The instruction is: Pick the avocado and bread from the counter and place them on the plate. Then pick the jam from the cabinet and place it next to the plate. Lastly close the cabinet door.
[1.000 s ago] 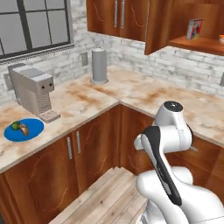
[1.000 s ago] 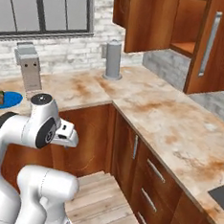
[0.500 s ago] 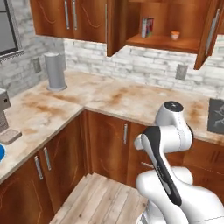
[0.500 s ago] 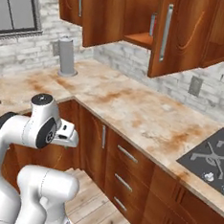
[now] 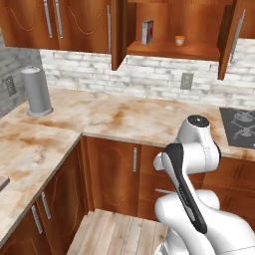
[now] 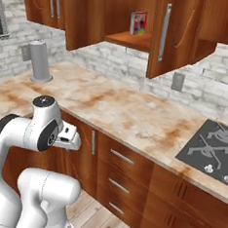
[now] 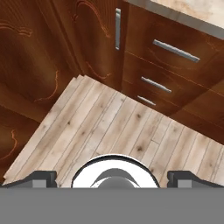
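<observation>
Facing plank floor (image 7: 109, 127), wide-open gripper (image 7: 112, 179); base views show cabinet (image 5: 169, 50).

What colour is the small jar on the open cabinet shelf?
Orange, with a pale top: the jar shows best in the left base view.

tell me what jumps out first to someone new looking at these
The open cabinet high on the wall, doors swung wide, with a small orange jar and a colourful box on its shelf. Below runs the marbled counter, with the white arm folded low before it.
</observation>
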